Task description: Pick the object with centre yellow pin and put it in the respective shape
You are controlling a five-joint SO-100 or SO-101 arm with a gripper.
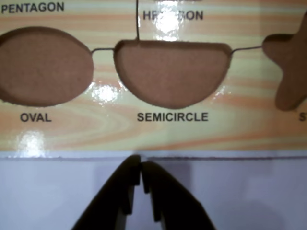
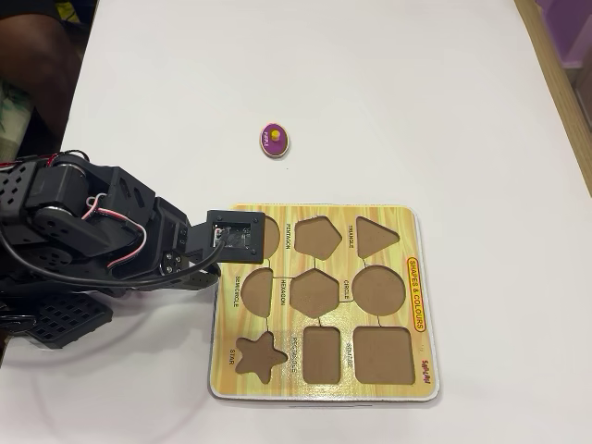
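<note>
The purple oval piece (image 2: 274, 140) with a yellow centre pin lies on the white table, apart from the board and out of the wrist view. The wooden shape board (image 2: 421, 305) has empty recesses. In the wrist view the oval recess (image 1: 43, 64) is at left, the semicircle recess (image 1: 172, 72) in the middle and the star recess (image 1: 288, 67) at right. My gripper (image 1: 141, 167) is shut and empty, its tips at the board's near edge in front of the semicircle. In the overhead view the gripper (image 2: 218, 271) sits at the board's left edge, and the wrist camera partly covers the oval recess (image 2: 270, 237).
The arm's body (image 2: 74, 240) fills the left side of the overhead view. The table's right edge (image 2: 555, 111) borders a wooden strip. White table surface (image 2: 416, 111) lies between the purple piece and the board.
</note>
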